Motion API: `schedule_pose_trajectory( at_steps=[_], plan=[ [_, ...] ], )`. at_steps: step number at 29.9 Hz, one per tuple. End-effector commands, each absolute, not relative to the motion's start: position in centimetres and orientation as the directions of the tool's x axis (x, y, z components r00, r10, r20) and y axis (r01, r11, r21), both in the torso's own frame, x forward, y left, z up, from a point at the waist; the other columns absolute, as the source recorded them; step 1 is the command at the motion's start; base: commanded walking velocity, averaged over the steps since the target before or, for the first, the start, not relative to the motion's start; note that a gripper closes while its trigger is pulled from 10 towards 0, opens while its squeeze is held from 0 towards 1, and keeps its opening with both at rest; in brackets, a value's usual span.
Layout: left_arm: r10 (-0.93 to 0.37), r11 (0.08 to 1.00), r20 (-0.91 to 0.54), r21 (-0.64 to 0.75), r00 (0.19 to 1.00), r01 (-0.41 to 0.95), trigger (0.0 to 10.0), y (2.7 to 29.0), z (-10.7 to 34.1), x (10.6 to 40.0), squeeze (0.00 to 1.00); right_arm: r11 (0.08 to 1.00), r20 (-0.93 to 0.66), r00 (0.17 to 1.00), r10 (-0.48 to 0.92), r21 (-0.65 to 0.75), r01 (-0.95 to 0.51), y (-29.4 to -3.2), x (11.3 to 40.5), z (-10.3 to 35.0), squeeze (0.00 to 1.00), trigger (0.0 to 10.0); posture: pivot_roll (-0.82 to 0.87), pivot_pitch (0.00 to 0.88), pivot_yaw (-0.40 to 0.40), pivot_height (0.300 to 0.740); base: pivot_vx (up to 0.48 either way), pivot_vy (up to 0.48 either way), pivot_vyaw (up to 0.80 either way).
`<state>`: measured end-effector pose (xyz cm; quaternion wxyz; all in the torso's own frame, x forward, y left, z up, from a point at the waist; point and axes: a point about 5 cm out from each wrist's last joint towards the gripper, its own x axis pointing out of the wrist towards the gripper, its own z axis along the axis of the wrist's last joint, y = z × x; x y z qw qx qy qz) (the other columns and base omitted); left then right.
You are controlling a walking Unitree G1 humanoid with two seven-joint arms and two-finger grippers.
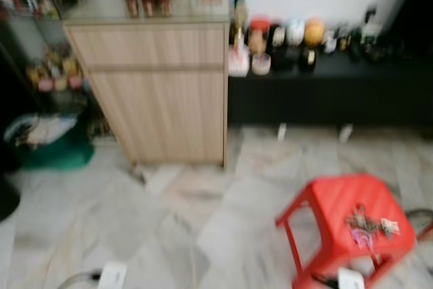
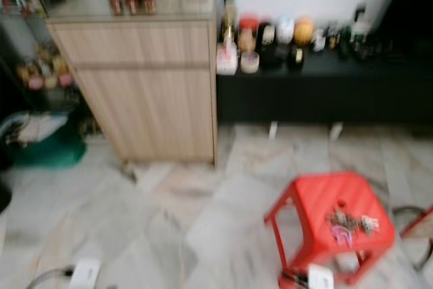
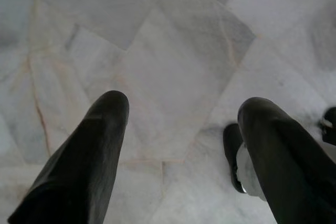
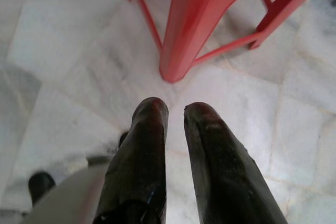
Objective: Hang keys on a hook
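A bunch of keys (image 1: 369, 227) with pink and white tags lies on top of a red plastic stool (image 1: 331, 201) at the lower right of the marble floor. The same keys (image 2: 349, 225) lie on the stool in the right eye view. My left gripper (image 3: 181, 111) hangs open over bare marble. My right gripper (image 4: 176, 111) points at the floor just short of a red stool leg (image 4: 181, 51), its fingers nearly together with nothing between them. The head views are blurred.
A light wooden cabinet (image 1: 162, 93) with bottles on top stands ahead at the left. A low black shelf (image 1: 331, 93) with jars and bottles runs along the white wall. A green basket (image 1: 51, 143) sits at the far left. A white plug and cable (image 1: 108, 277) lie on the floor.
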<state>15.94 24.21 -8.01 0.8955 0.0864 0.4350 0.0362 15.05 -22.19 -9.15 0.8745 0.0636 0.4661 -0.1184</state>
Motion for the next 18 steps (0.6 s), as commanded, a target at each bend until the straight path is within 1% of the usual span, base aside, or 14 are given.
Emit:
schedule_pose_trajectory(
  at_steps=[1, 13, 16, 18],
  plan=[
    [0.145, 0.981, -0.794, 0.192, 0.590, 0.017, 10.0, 24.47, -8.35, 15.07, 0.00, 0.963, -0.841, 0.523, -0.139, 0.007, 0.268, -21.87, 14.54, -9.42, 0.00, 10.0, 0.02, 0.000, 0.011, 0.740, 0.000, 0.000, -0.71],
    [0.144, 0.979, -0.796, 0.202, 0.588, 0.033, 10.0, 24.49, -8.34, 15.09, 0.00, 0.965, -0.840, 0.525, -0.135, 0.009, 0.262, -21.89, 14.57, -9.40, 0.00, 10.0, 0.02, 0.000, 0.010, 0.740, 0.000, 0.000, -0.71],
    [0.141, 0.976, -0.796, 0.212, 0.589, 0.053, 10.0, 24.48, -8.30, 15.18, 0.00, 0.965, -0.833, 0.540, -0.122, 0.029, 0.262, -21.82, 14.69, -9.34, 0.00, 10.0, 0.02, 0.000, 0.011, 0.740, 0.000, 0.000, 0.00],
    [0.140, 0.975, -0.796, 0.213, 0.589, 0.056, 10.0, 24.47, -8.30, 15.20, 0.00, 0.965, -0.832, 0.541, -0.123, 0.028, 0.262, -21.84, 14.71, -9.33, 0.00, 10.0, 0.02, 0.000, 0.011, 0.740, 0.000, -0.358, 0.00]
  ],
)
